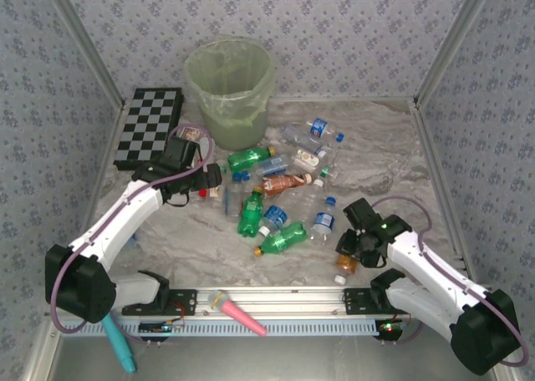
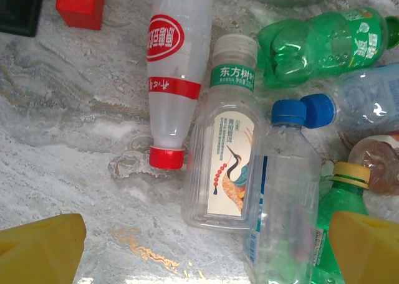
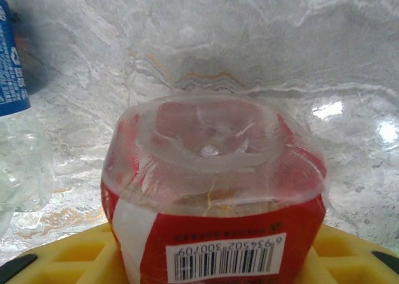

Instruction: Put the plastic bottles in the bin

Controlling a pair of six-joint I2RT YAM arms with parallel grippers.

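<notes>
Where seen, R gripper (image 3: 209, 254) prob. holds bottle (image 3: 212, 184).

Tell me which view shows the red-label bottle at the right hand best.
Right wrist: the red-label bottle sits close up, clear base and barcode visible. From top external it is an orange sliver under the right hand.

So the red-label bottle (image 3: 215, 234) is front and centre, its clear dimpled base toward the top and a barcode low on the label. Yellow jaws sit under it and on either side. Left of it is a clear bottle with a blue label (image 3: 12, 78), and behind it the marbled surface (image 3: 280, 60).
</notes>
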